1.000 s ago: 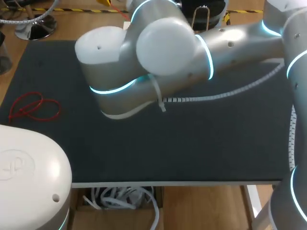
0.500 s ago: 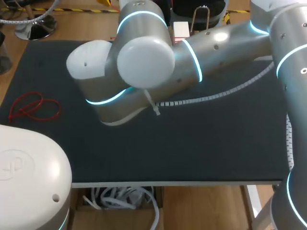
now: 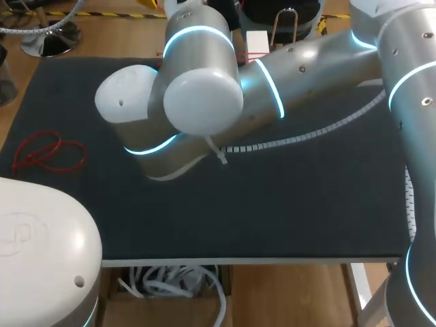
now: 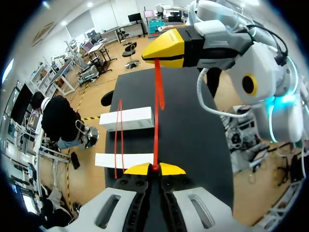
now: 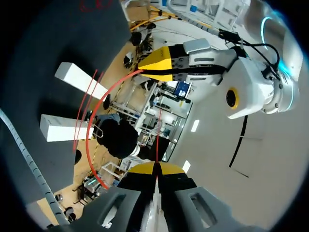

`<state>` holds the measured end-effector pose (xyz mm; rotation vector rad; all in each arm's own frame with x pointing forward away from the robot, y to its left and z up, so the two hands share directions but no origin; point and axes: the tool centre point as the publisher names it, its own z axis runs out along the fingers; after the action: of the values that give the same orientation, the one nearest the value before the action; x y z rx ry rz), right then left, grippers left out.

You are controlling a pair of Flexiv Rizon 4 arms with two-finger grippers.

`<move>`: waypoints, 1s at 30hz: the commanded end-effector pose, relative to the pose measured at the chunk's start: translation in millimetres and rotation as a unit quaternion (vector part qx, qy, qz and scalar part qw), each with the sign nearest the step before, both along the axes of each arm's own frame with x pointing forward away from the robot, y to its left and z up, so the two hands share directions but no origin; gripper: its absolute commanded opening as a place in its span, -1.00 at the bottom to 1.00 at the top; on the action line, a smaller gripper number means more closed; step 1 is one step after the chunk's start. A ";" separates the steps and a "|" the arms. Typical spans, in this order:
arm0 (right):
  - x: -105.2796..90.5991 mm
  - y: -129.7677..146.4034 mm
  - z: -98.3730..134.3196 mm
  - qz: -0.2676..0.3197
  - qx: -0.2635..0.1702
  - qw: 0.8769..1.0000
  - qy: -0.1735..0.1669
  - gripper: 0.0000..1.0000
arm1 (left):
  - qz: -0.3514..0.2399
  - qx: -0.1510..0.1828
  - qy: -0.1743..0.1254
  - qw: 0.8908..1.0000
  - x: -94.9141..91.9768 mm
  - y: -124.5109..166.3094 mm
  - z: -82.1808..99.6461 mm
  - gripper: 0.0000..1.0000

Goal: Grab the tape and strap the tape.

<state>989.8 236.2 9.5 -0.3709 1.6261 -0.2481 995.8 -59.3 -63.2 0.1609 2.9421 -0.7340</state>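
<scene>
Tense one: left tool (image 4: 154, 169) and right tool (image 5: 155, 168) both pinch the thin red plastic strap (image 4: 157, 96); uneven pulling could yank it free.

**A dark table under even light**

The table (image 3: 272, 204) takes up most of the head view. Its matt, charcoal-black top runs from about 9 o'clock across to 3 o'clock. The near edge (image 3: 272, 259) is a thin pale strip low in the view, toward 6 o'clock (straight and lighter than the dark top above it). The far edge lies up toward 12 o'clock, and the far left corner sits at about 11 o'clock. Light lies evenly across the top, which looks dull. Both wrist views show the same flat dark surface.
</scene>
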 end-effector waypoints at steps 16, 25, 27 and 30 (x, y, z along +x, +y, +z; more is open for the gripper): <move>0.5 4.4 4.4 0.017 0.005 1.000 -0.004 -1.00 | 0.000 0.002 0.001 1.000 0.0 -0.2 0.9 -1.00; 0.5 4.4 4.4 0.017 0.005 1.000 -0.004 -1.00 | 0.000 0.002 0.001 1.000 0.0 -0.2 0.9 -1.00; 0.5 4.4 4.4 0.017 0.005 1.000 -0.004 -1.00 | 0.000 0.002 0.001 1.000 0.0 -0.2 0.9 -1.00; 0.5 4.4 4.4 0.017 0.005 1.000 -0.004 -1.00 | 0.000 0.002 0.001 1.000 0.0 -0.2 0.9 -1.00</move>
<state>990.2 242.4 11.9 -0.3840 1.6096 -0.2157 995.8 -59.3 -63.2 0.1609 2.9422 -0.7340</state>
